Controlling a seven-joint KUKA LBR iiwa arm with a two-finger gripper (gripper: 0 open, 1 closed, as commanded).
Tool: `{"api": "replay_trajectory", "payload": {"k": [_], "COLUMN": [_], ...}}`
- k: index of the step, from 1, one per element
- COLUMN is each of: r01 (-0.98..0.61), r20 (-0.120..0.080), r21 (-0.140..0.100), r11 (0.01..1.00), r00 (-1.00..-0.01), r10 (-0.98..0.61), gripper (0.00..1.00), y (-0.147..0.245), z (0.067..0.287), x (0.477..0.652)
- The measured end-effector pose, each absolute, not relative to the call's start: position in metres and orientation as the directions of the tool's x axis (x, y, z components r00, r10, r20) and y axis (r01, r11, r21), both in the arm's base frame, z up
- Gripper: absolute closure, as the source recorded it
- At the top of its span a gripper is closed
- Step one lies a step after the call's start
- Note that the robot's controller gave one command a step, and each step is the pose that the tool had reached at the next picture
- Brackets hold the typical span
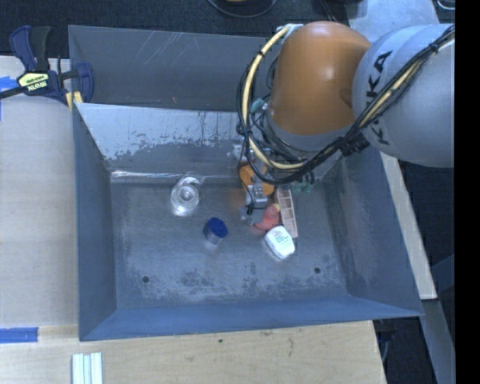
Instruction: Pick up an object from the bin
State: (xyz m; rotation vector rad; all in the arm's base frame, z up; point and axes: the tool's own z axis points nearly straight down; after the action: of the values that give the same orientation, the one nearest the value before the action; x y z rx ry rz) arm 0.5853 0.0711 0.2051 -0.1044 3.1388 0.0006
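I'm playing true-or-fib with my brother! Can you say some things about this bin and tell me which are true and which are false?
1. A clear cup lies on the floor of the bin. True.
2. The blue cap sits on top of the white bottle. False: they lie apart on the floor.
3. The tool is over the clear cup. False: it is to the cup's right, by a red thing and a tan box.
4. The blue cap is left of the white bottle. True.

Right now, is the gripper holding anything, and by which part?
Cannot tell. The gripper sits low over a red thing beside a white bottle; no hold shows.
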Motion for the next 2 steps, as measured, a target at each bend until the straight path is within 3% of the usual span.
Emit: {"api": "replay_trajectory", "payload": {"k": [1,2], "r01": [-0.135,0.135], "r20": [-0.009,-0.002], "r21": [0.0,0.001], "r11": [0.991,0.991], "r00": [-0.991,-0.991], "r10": [-0.135,0.135], "gripper": [0.0,0.0], "y": [0.051,0.034], "z": [0.138,0.123], "x": [0.598,0.555]}}
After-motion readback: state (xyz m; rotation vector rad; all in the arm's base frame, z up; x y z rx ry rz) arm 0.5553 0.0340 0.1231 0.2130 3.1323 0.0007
